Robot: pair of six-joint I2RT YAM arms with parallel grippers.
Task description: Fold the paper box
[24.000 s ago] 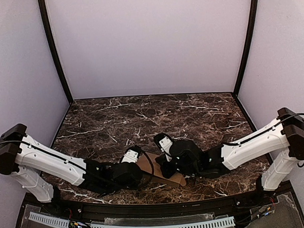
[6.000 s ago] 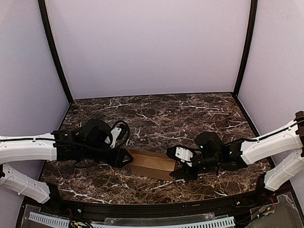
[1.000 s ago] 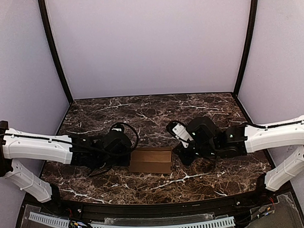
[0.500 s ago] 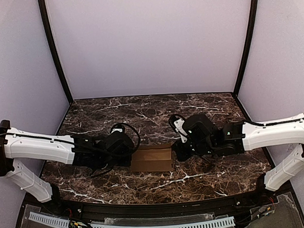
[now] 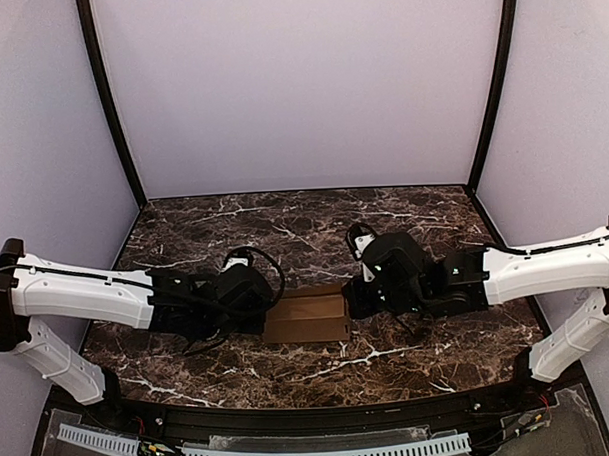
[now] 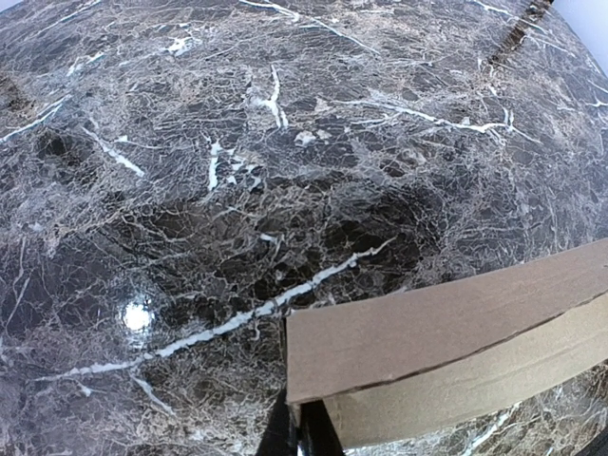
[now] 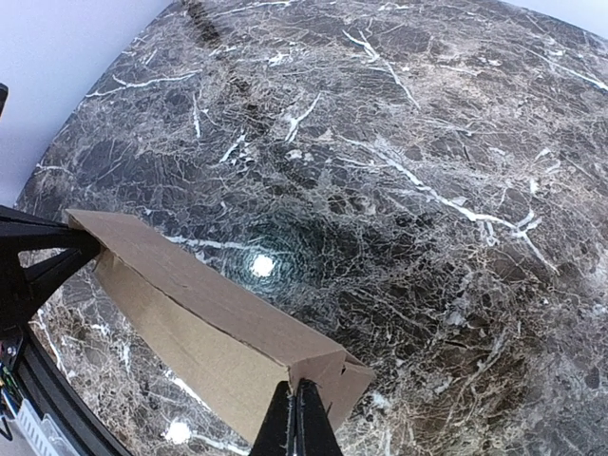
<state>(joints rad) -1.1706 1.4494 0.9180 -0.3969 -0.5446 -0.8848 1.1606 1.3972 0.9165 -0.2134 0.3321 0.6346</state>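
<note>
Versus 0.5 s ago: the narrow brown cardboard paper box point(image 5: 306, 319) was found in practically the same spot, and the right gripper point(image 5: 351, 304) had been nudged slightly further along its right end. Versus 6 s ago: the box had been squared up, with its long side parallel to the near edge instead of skewed.

The box was seen held up assembled above the dark marble-patterned table point(image 5: 315, 233), near-centre, between the two wrists. Its inside was not visible, so contents could not be told.

The left gripper point(image 5: 261, 320) was set at the left end. In the left wrist view its fingers point(image 6: 313, 437) were seen pressed together at the box point(image 6: 446, 332) end corner. The right gripper's fingers point(image 7: 285, 423) were likewise seen together, against the end of the box point(image 7: 190, 304). Whether cardboard was pinched between either pair could not be told.

Open marble was seen behind the box up to the lilac back wall point(image 5: 300, 88). A narrower strip was left before the black near rail point(image 5: 321, 413).
</note>
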